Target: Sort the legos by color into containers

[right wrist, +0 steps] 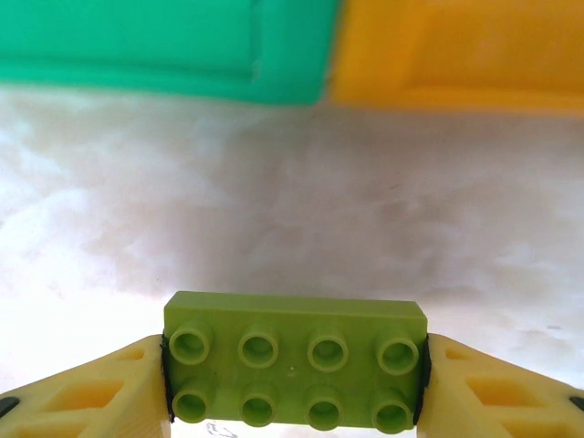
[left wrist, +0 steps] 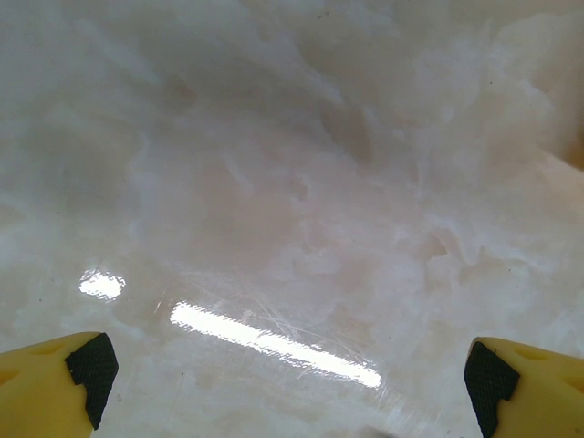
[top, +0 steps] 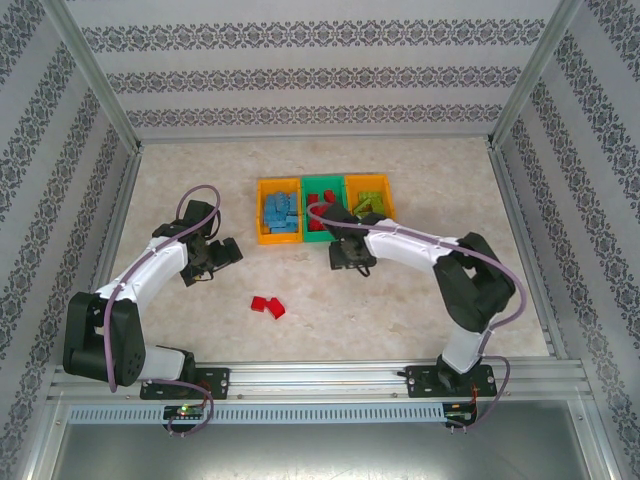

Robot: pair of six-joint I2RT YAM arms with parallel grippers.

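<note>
Lime brick (right wrist: 294, 365) clamped studs-up; two red bricks (top: 268, 306) lie loose.

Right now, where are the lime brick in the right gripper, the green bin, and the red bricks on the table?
lime brick (right wrist: 294, 370), right wrist view, studded face.
green bin (right wrist: 137, 46), right wrist view, near wall.
red bricks (top: 260, 303), top view, left brick of the pair.

Wide-open left gripper (left wrist: 287, 374), right gripper (right wrist: 294, 388) tight on a lime lego (right wrist: 294, 360)

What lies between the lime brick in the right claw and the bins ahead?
Bare tabletop, in the right wrist view, from the lime brick up to the green bin and orange bin.
</note>
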